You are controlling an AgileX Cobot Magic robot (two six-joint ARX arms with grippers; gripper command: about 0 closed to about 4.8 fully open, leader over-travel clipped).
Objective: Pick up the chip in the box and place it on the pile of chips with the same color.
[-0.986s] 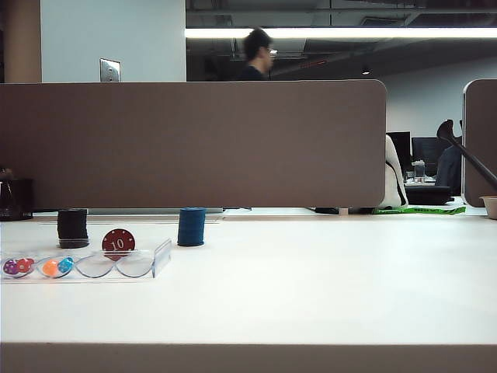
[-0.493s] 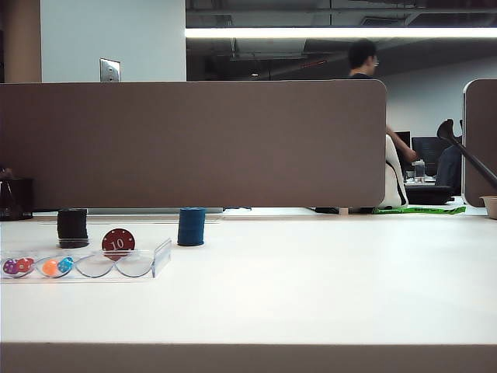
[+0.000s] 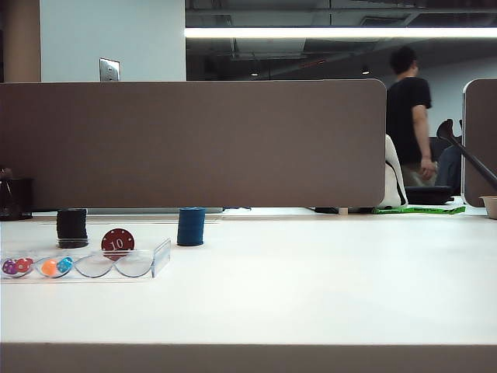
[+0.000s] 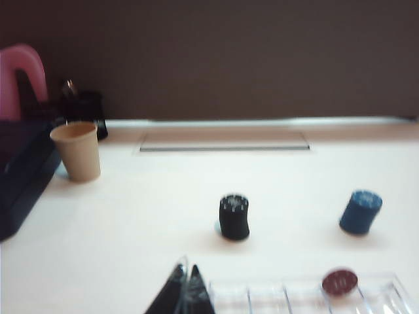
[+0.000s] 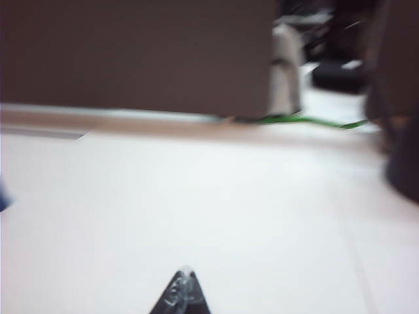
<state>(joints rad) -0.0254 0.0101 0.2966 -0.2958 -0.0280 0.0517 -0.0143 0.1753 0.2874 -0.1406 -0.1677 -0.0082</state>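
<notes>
The dark red chip [image 3: 118,240] marked "10" leans upright in the clear box [image 3: 161,256] at the table's left. The left wrist view shows the same chip [image 4: 340,282] in the box [image 4: 262,297]. A black chip stack [image 3: 71,228] and a blue chip stack [image 3: 191,226] stand just behind the box. No pile of the chip's own colour is in view. My left gripper [image 4: 186,271] is shut and empty, hanging near the box's end, short of the black stack [image 4: 234,216] and the blue stack [image 4: 361,212]. My right gripper [image 5: 185,273] is shut over bare table. Neither gripper appears in the exterior view.
Small coloured dice [image 3: 18,266] fill the box's left compartments. A paper cup [image 4: 76,150] and a dark pen holder [image 4: 85,108] stand at the far left. A brown partition [image 3: 194,144] runs along the table's back edge. A person [image 3: 407,116] stands behind it.
The person behind the partition has walked to the right. The chip, box and stacks have not moved.
</notes>
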